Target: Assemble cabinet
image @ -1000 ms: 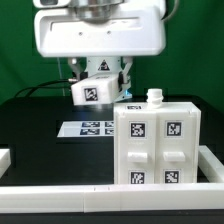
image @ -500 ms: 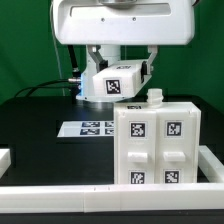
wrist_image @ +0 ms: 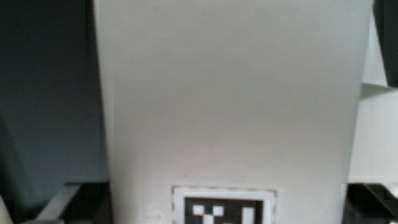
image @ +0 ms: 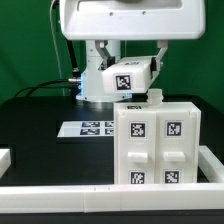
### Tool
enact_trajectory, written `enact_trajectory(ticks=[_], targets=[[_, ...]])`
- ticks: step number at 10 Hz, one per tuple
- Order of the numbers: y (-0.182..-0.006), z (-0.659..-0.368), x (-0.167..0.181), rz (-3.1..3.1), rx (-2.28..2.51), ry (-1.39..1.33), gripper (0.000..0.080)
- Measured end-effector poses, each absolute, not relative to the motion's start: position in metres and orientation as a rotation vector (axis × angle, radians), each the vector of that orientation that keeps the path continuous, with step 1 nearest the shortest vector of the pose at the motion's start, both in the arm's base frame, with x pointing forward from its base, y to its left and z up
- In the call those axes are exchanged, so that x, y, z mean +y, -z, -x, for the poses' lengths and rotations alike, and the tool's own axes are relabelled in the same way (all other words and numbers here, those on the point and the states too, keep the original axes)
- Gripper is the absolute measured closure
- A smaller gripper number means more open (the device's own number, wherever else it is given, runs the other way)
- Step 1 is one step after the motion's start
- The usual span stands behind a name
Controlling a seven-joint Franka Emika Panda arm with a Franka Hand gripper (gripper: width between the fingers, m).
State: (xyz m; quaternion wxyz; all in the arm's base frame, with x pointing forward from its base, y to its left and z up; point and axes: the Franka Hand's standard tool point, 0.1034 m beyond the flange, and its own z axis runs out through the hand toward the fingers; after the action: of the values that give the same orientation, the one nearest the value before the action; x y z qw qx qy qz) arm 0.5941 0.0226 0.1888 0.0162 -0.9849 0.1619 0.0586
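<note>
The cabinet body, a large white box with recessed tagged panels, stands upright at the front on the exterior view's right. A small white knob sticks up from its top. My gripper is shut on a smaller white cabinet piece with two tags showing and holds it in the air, tilted, just behind and left of the box's top. In the wrist view this piece fills most of the frame, with one tag near the edge and my dark fingers on both sides.
The marker board lies flat on the black table, left of the cabinet body. A white rail runs along the front, with white edge pieces at the left and right.
The arm has carried the white piece up and to the exterior view's right, from over the marker board to beside the top of the cabinet body. One of the piece's tags still faces the exterior camera.
</note>
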Motion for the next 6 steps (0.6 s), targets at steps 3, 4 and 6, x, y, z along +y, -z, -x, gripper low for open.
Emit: enact_trajectory(ticks=[3,4,6], targets=[[-0.177,-0.603,0.039,3.07,0.496,-0.172,0.0243],[-0.177,-0.604,0.041,3.071,0.491,-0.167,0.0243],[-0.177,-0.604,0.043,3.072,0.486,-0.165,0.0243]])
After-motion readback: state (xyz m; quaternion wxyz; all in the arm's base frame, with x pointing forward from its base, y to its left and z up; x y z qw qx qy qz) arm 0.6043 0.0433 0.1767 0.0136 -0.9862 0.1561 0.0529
